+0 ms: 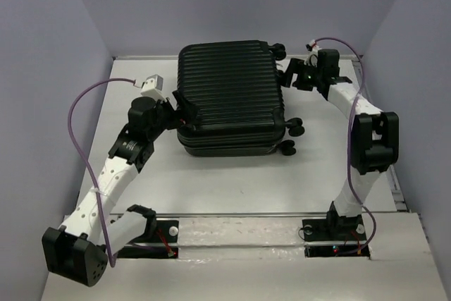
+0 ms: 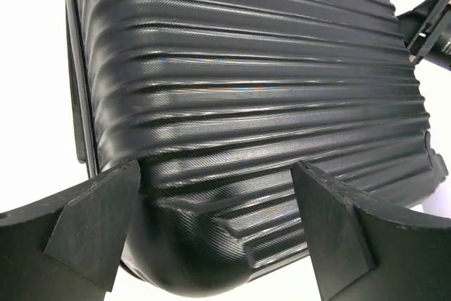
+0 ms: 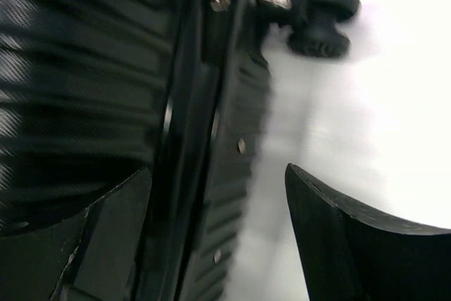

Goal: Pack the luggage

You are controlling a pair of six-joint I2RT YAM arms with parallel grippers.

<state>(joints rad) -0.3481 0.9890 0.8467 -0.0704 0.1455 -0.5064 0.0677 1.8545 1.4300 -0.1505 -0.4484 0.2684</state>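
Item 1, nearest: 2 arm bases (image 1: 158,234) bolted at the front edge of the table (image 1: 232,188), the pair well apart. Item 2, left gripper (image 2: 217,174): reached forward to the left end of the luggage (image 1: 229,96), fingers spread wide and holding nothing. They straddle a rounded corner of the ribbed shell, which fills the gap and runs on ahead of them. Whether the pads touch the shell cannot be told. Item 3, the luggage: 1 black ribbed case lying flat at mid-table between the 2 grippers, its halves together along a seam (image 3: 180,139). The wheels (image 1: 296,126) are at its right end, so its long axis appears to run left to right across the table. Item 4, farthest, right gripper (image 3: 218,172): at the far right corner beside the wheeled end, fingers apart and empty. That view is blurred. The seam and edge of the case sit toward its left finger, with bare table under the other. Note: both arms are right at the case, 1 at each end, so any next move likely works inward across that long axis.
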